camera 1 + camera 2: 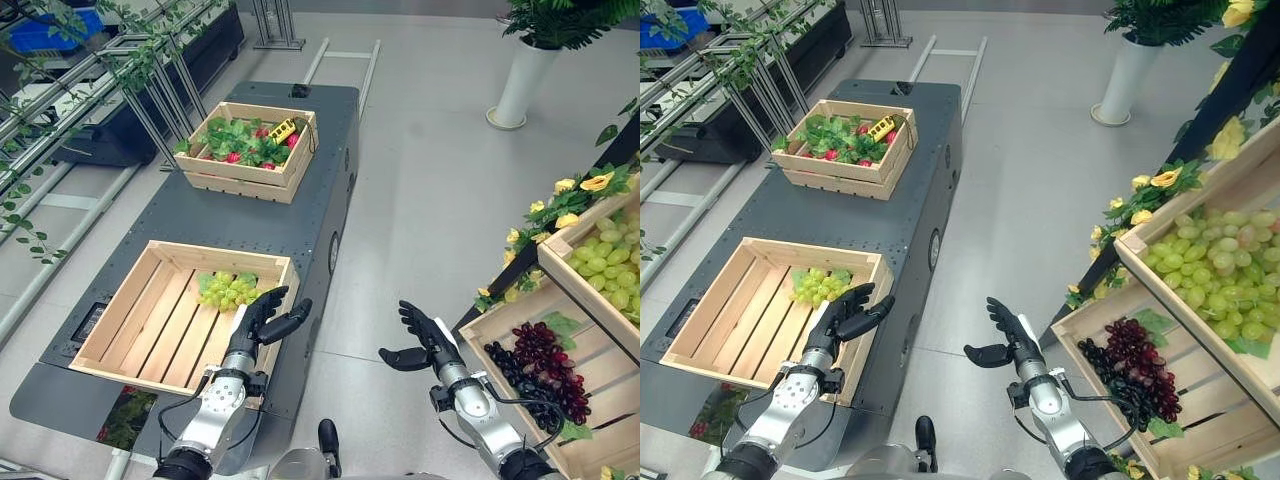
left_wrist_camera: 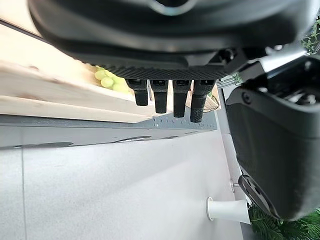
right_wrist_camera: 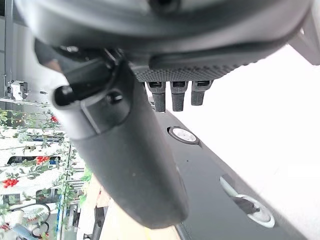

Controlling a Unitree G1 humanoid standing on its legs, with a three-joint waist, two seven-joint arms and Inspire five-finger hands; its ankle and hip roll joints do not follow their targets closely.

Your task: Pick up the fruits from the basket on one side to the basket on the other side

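We are holding both hands spread and empty, left hand [image 1: 262, 322] beside green grapes [image 1: 226, 290] in the near crate [image 1: 120, 320], right hand [image 1: 425, 338] near dark grapes [image 1: 545, 362].

Bare floor [image 1: 400, 260] between grey cart [image 1: 200, 225] and sloped fruit shelf [image 1: 600, 330], near crate's rim [image 1: 270, 330] under left robot hand [image 1: 262, 322]

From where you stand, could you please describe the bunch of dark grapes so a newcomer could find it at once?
Look to the robot's right, at the slanted wooden display shelf edged with yellow flowers. In its lower compartment, the dark grapes lie just beyond the open right hand. They are deep purple, while the grapes in the compartment above are pale green.
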